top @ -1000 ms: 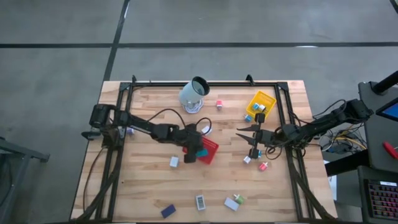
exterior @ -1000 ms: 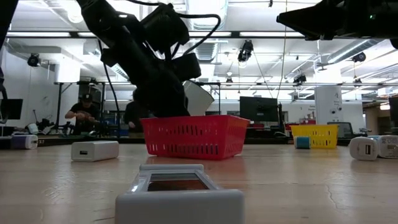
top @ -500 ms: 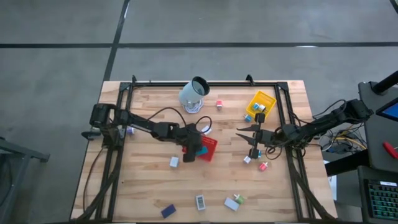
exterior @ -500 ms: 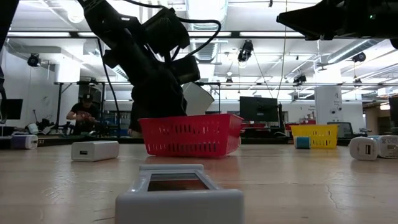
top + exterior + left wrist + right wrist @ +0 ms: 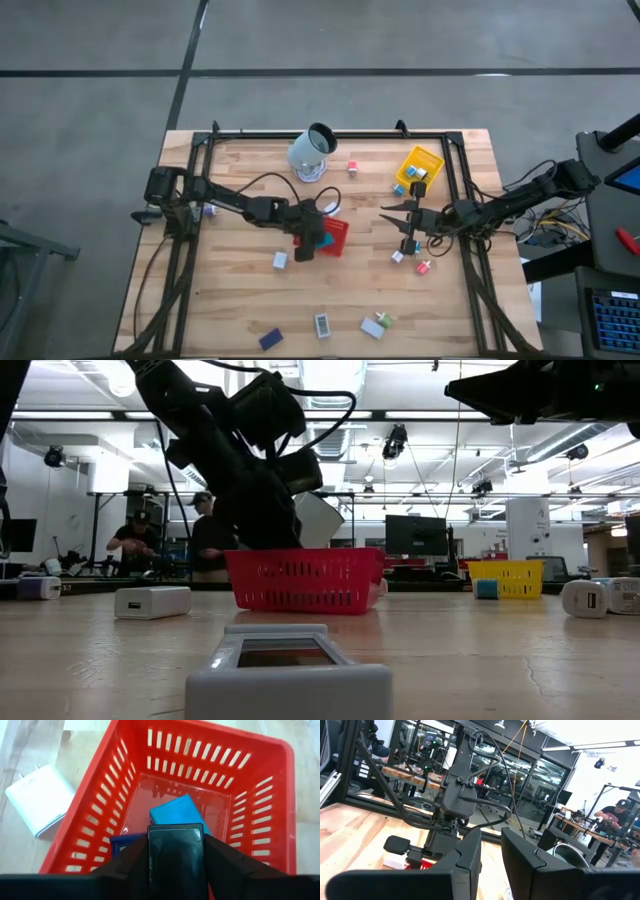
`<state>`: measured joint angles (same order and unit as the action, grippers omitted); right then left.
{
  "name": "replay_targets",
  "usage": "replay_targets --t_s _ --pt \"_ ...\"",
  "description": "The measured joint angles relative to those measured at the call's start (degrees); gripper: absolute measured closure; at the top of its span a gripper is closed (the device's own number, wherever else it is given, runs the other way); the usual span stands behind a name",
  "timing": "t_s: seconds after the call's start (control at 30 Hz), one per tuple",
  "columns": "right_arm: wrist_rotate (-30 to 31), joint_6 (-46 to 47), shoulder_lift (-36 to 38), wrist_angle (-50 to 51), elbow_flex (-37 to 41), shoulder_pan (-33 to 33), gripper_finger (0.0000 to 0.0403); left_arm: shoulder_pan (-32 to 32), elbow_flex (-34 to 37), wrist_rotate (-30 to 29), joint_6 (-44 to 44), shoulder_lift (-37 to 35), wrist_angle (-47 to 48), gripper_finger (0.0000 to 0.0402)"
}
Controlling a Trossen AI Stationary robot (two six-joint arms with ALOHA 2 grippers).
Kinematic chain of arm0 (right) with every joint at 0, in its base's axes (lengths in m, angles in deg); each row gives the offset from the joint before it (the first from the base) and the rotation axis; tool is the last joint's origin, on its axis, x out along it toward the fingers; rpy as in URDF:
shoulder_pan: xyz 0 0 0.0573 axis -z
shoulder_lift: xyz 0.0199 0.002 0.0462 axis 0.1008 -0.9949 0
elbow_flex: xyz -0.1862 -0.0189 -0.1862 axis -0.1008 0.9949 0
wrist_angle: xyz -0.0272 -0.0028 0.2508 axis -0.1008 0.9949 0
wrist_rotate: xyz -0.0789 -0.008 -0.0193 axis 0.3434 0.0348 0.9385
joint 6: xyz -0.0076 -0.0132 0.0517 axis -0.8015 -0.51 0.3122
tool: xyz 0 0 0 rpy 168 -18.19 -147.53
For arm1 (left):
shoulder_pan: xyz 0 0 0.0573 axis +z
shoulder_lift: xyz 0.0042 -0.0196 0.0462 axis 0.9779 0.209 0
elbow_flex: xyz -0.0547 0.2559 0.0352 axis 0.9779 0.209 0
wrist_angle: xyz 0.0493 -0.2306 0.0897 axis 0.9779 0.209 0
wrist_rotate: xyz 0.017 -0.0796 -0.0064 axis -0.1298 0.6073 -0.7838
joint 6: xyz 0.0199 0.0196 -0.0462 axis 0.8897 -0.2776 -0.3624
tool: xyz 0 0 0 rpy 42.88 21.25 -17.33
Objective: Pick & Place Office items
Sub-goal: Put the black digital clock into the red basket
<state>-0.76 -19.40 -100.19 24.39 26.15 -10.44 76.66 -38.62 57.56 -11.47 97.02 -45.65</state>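
A red mesh tray (image 5: 338, 238) (image 5: 305, 578) stands mid-table. Over it my left gripper (image 5: 312, 243) (image 5: 175, 870) slants down into the tray, shut on a black flat office item (image 5: 175, 851). On the tray floor lie a teal item (image 5: 177, 812) and a dark blue item (image 5: 122, 845). A white block (image 5: 40, 797) (image 5: 280, 260) rests on the wood beside the tray. My right gripper (image 5: 405, 232) (image 5: 491, 855) hovers to the right, part open and holding nothing, above a white item (image 5: 397, 256) and a pink-red item (image 5: 424, 266). My left gripper pinches the black flat item by its two long sides (image 5: 151, 860) between its two fingers. The fingers come from above, slanting toward the table's right, and lie along the item. The item sits inside the tray's walls, above the teal and dark blue items; whether it touches them I cannot tell.
A pale cup (image 5: 312, 152) lies on its side at the back. A yellow mesh tray (image 5: 420, 165) (image 5: 505, 578) stands at the back right. Loose items lie near the front edge (image 5: 322, 325) (image 5: 377, 325) (image 5: 270, 339). People stand in the room behind the table.
The red tray has turned a little and shifted toward the table's left. My left gripper has stayed over the tray with the black item.
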Motion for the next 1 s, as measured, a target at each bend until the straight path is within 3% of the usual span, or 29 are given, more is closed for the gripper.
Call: replay_targets --t_s 1.0 --pt "0.02 -0.07 0.0 0.04 -0.01 0.0 0.033 -0.66 -2.14 0.84 3.7 0.0 1.6 0.0225"
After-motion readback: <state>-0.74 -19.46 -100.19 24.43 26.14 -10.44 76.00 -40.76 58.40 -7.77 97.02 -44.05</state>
